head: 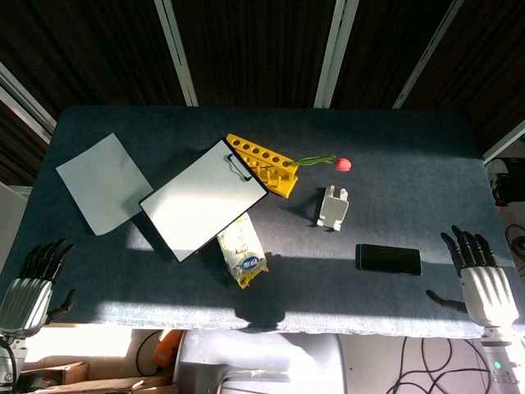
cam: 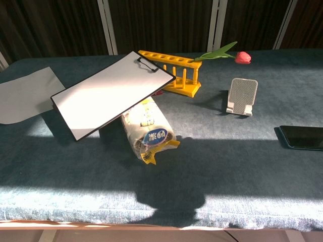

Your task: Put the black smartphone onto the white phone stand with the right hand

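Black-fingered right hand (head: pixel 480 275) shows only from the head view.

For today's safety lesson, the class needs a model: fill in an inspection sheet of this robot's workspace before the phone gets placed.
Surface: dark blue cloth table, part sunlit, part shadowed.
Job's things: black smartphone flat near right hand; white phone stand upright, empty.
Clutter: clipboard propped on snack packet; yellow rack; tulip; grey sheet.
Hands: left hand and right hand open, at the near edge.
Cables: black cables on floor, right.
Surroundings: dark panels behind; boxes below.
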